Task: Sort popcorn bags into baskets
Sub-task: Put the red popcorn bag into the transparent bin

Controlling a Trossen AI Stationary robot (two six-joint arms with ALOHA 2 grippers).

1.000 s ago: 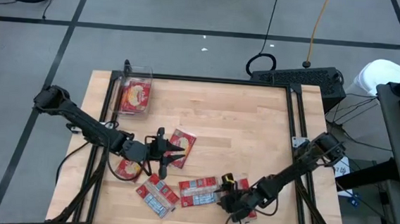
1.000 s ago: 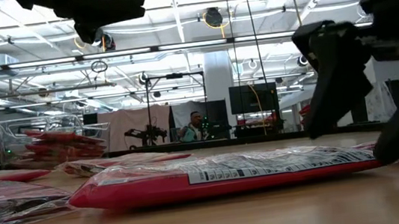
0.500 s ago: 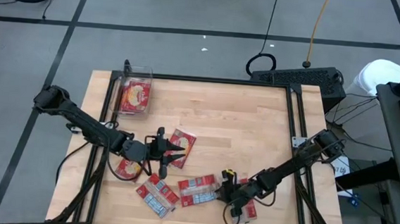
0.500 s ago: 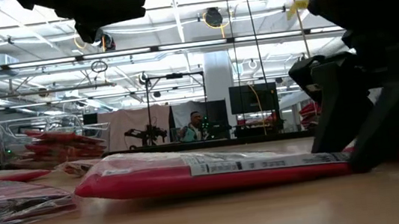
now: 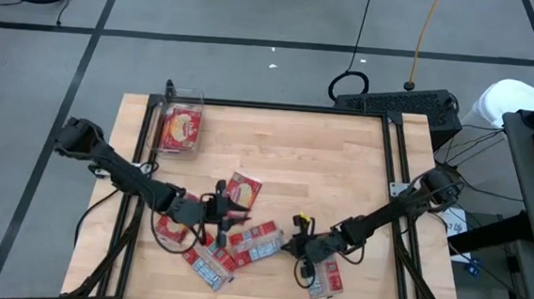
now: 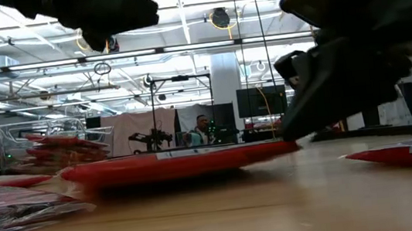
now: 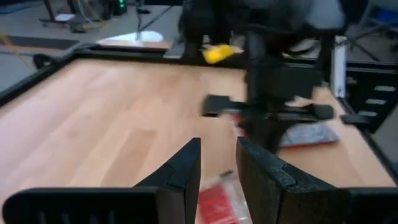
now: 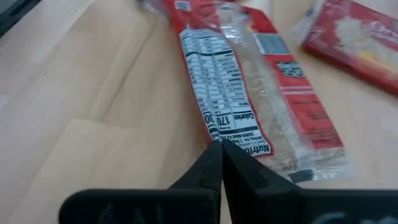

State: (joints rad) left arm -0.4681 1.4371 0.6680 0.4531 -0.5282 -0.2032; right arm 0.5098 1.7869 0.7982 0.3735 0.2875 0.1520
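Several red popcorn bags lie on the wooden table near its front edge. One label-side bag (image 5: 259, 241) (image 8: 249, 81) has my right gripper (image 5: 290, 247) (image 8: 219, 149) shut at its end. My left gripper (image 5: 236, 213) (image 7: 217, 163) hovers above the table just left of that bag, its fingers a narrow gap apart with nothing between them. Below it lies another bag (image 7: 214, 202). More bags rest flat, one (image 5: 242, 193) farther back, one (image 5: 172, 228) at the left and one (image 5: 326, 278) at the right. The clear basket (image 5: 200, 96) at the far left holds a bag (image 5: 182, 129). My right gripper pinches the label-side bag at the edge of its short end (image 8: 237, 142), near a corner, between its two shut fingers. The fingers slant down from the table's right side and lie along the bag. In the low view that end (image 6: 276, 149) is raised off the table.
Another label-side bag (image 5: 207, 263) lies at the front left. Bare wood (image 5: 332, 163) fills the far right half of the table. Black frame rails (image 5: 394, 149) run along the sides. A person (image 6: 202, 127) sits far behind the table.
My right gripper has moved toward the table's left edge and shut on the label-side bag's end. The bag has slid left and turned a little, and its gripped end has come up off the table. My left gripper has dropped slightly toward the near edge.
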